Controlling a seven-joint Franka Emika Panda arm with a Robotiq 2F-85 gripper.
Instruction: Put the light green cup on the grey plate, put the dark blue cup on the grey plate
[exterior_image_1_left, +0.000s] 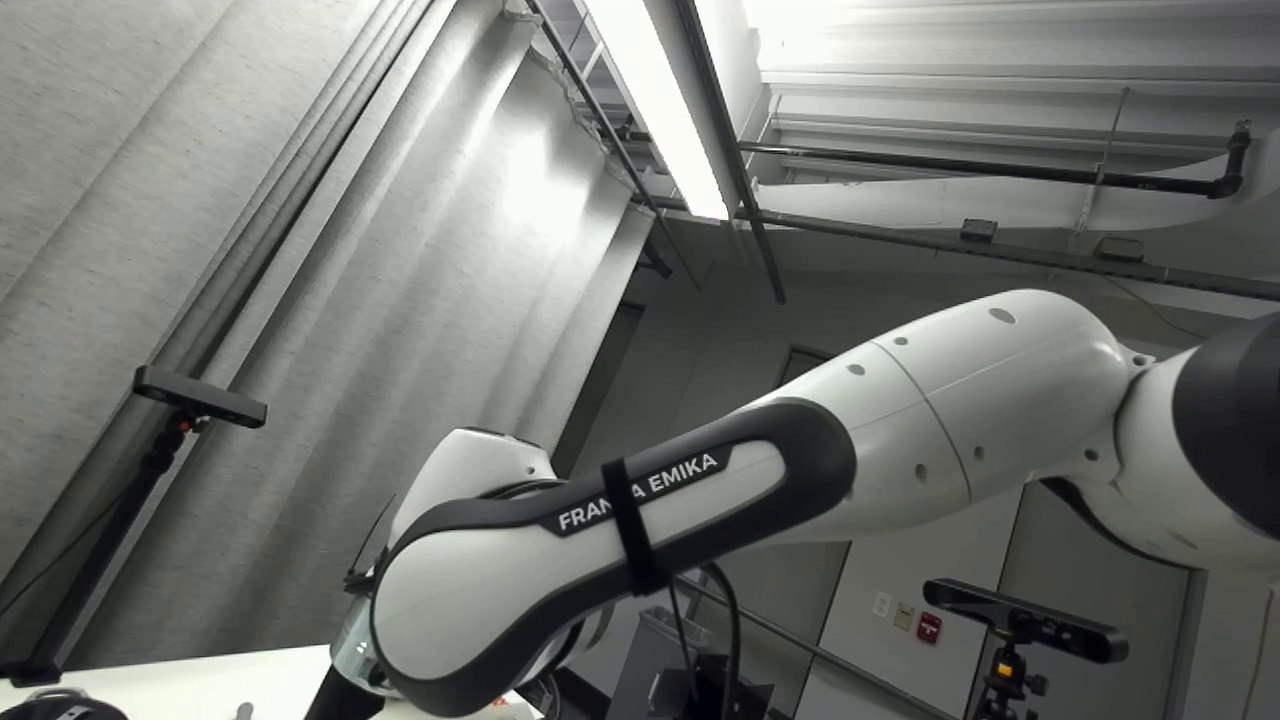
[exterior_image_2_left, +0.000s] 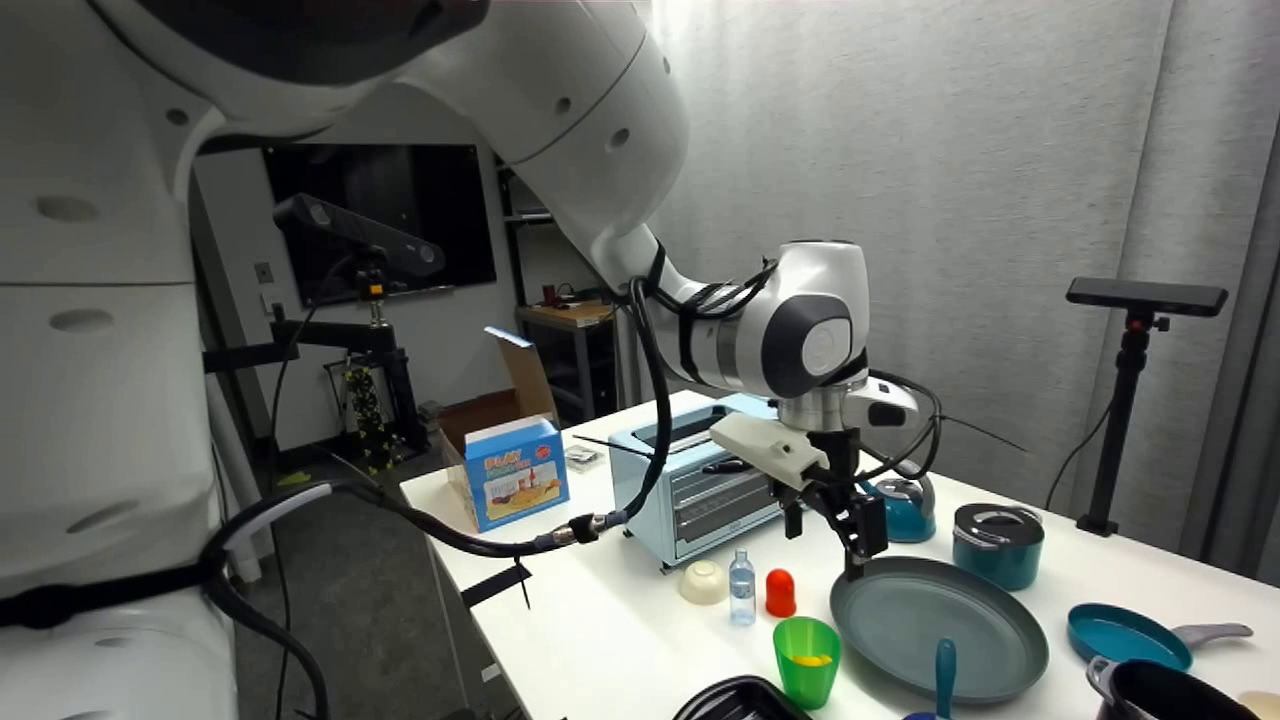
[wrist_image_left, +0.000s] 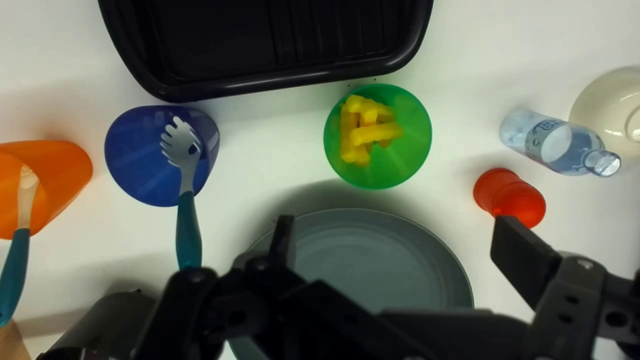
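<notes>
The green cup (wrist_image_left: 400, 167), upright with yellow fry-like pieces inside, stands at the upper middle of the wrist view; it also shows in an exterior view (exterior_image_2_left: 803, 685). The dark blue cup (wrist_image_left: 137, 155) holds a grey-teal spork at the left of the wrist view; only a sliver shows in an exterior view. The grey plate (wrist_image_left: 365, 260) lies flat below the green cup and also shows in an exterior view (exterior_image_2_left: 940, 620); its near part is hidden behind the fingers. My gripper (wrist_image_left: 395, 222) is open and empty, above the plate's edge, apart from both cups; it also shows in an exterior view (exterior_image_2_left: 826, 552).
A black tray (wrist_image_left: 270, 82) lies beside the cups. An orange cup (wrist_image_left: 60, 175) stands beside the blue one. A red piece (wrist_image_left: 510, 197), a small bottle (wrist_image_left: 555, 142) and a cream bowl (wrist_image_left: 607, 107) stand near the right finger. A toaster oven (exterior_image_2_left: 700, 490), pots and a pan (exterior_image_2_left: 1125, 635) surround the plate.
</notes>
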